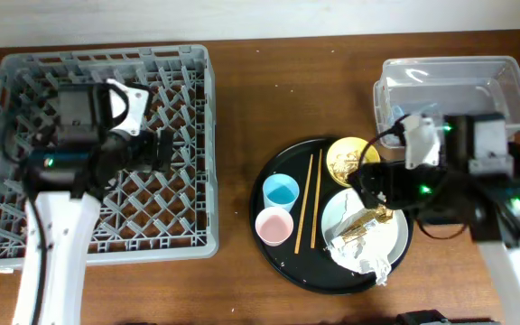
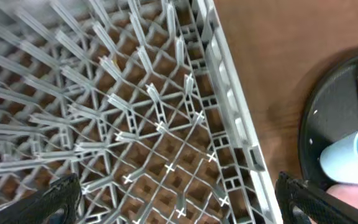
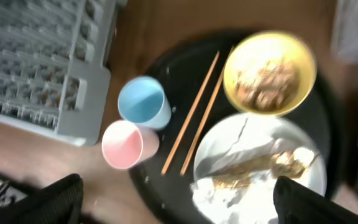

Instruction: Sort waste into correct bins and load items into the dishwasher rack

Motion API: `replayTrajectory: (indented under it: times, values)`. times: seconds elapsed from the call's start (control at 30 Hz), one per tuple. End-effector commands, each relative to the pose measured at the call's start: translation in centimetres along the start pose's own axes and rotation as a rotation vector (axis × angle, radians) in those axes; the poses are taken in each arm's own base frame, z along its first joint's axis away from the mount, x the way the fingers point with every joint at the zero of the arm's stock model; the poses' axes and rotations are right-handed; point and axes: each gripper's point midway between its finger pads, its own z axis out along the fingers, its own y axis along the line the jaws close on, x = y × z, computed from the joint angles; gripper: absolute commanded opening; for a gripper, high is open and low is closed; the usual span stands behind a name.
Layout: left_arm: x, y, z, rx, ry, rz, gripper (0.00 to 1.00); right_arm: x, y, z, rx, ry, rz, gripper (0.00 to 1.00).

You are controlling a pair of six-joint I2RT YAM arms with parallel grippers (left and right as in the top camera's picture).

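Note:
The grey dishwasher rack (image 1: 25, 226) stands at the left. My left gripper (image 1: 161, 149) hovers open over its right part (image 2: 166, 124). A round black tray (image 1: 278, 262) holds a light-blue cup (image 1: 281, 190), a pink cup (image 1: 274, 226), wooden chopsticks (image 1: 307, 203), a yellow bowl (image 1: 350, 155) with food scraps, and a white plate (image 1: 395, 239) with a golden wrapper (image 1: 366, 219) and crumpled napkin (image 1: 364, 259). My right gripper (image 1: 373, 185) is open above the plate's far edge. In the right wrist view I see the cups (image 3: 143, 102), bowl (image 3: 269, 73) and wrapper (image 3: 260, 168).
The clear plastic tub (image 1: 450, 77) stands at the back right, behind my right arm. The black rectangular tray is out of view. Bare wooden table lies between rack and round tray.

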Motion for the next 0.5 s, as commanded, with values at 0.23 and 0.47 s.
replayTrajectory:
  times: [0.23,0.47]
  values:
    - [3.0,0.0,8.2,0.062,0.238,-0.032,0.99,10.8,-10.4,11.6,0.509,0.397,0.542,0.96]
    - [2.8,0.0,8.3,0.061,0.231,-0.031,0.99,14.8,-13.1,16.9,0.509,0.358,0.533,0.99]
